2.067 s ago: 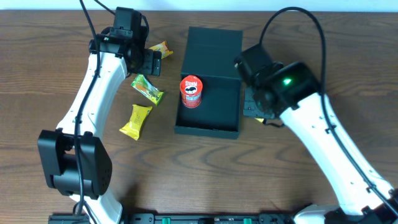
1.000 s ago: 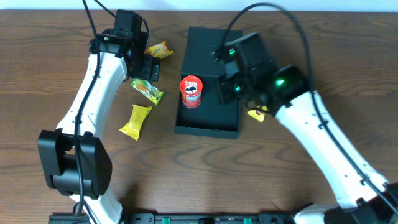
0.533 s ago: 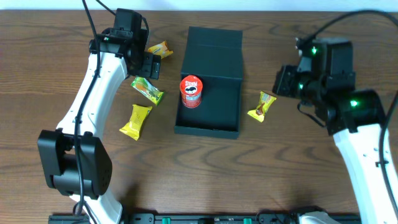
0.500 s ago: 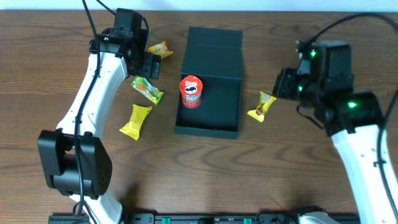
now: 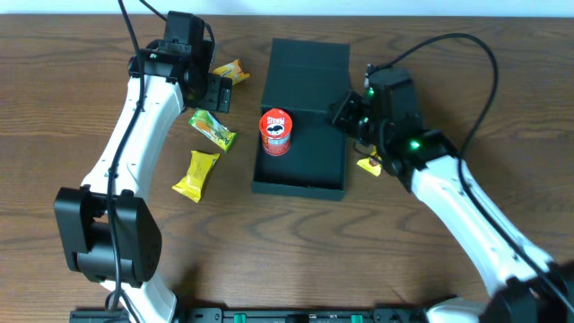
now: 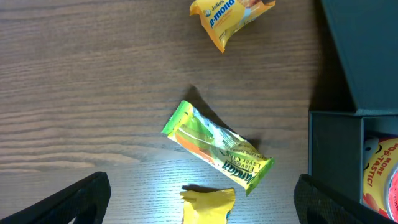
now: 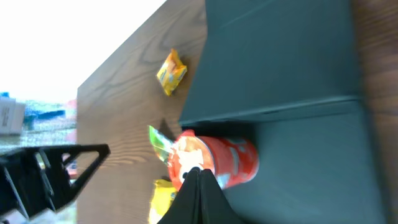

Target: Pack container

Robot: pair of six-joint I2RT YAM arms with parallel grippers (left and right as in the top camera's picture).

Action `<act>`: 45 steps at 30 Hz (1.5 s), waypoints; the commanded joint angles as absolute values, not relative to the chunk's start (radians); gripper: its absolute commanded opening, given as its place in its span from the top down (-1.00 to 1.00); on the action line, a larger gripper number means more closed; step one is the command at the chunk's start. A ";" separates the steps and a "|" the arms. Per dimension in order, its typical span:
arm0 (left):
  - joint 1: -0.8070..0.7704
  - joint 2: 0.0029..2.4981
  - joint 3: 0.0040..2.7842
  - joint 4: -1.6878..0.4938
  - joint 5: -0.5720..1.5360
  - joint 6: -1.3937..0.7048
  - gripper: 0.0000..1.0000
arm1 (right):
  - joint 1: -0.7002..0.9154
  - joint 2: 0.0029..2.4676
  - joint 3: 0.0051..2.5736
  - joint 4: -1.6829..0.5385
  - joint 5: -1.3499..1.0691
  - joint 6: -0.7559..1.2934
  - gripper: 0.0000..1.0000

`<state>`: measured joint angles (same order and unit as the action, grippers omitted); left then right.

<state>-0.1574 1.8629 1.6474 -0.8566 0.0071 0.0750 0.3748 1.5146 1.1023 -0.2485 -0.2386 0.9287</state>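
The dark teal container [image 5: 305, 135] lies open at the table's middle, its flap lid folded back on the far side. A red can [image 5: 275, 132] stands inside at its left wall. My left gripper [image 5: 218, 91] is open and empty, hovering left of the container over the green packet [image 6: 217, 147]; its jaws [image 6: 202, 205] straddle a yellow packet [image 6: 209, 203]. My right gripper [image 5: 341, 110] is shut and empty over the container's right edge; in the right wrist view its closed tips [image 7: 199, 177] point toward the can [image 7: 217, 158] inside the container [image 7: 292, 81].
An orange-yellow packet [image 5: 230, 70] lies just left of the lid. The green packet [image 5: 213, 129] and yellow packet [image 5: 197, 173] lie left of the container. Another yellow packet [image 5: 368, 164] lies right of it, partly under my right arm.
My right arm swung out to the right, leaving a yellow packet on the table, and has come back over the container's right edge. The left arm has not moved.
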 commanded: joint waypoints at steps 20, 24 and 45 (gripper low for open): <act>-0.156 1.863 1.671 -0.842 -0.007 0.064 -0.91 | 0.434 1.785 1.089 0.044 -0.595 1.065 0.97; -0.156 1.863 1.671 -0.841 -0.007 0.064 -0.91 | 0.434 1.785 1.089 -0.034 -0.548 1.011 0.97; -0.156 1.863 1.671 -0.841 -0.007 0.064 -0.91 | 0.420 1.785 1.089 -0.091 -0.428 0.960 0.97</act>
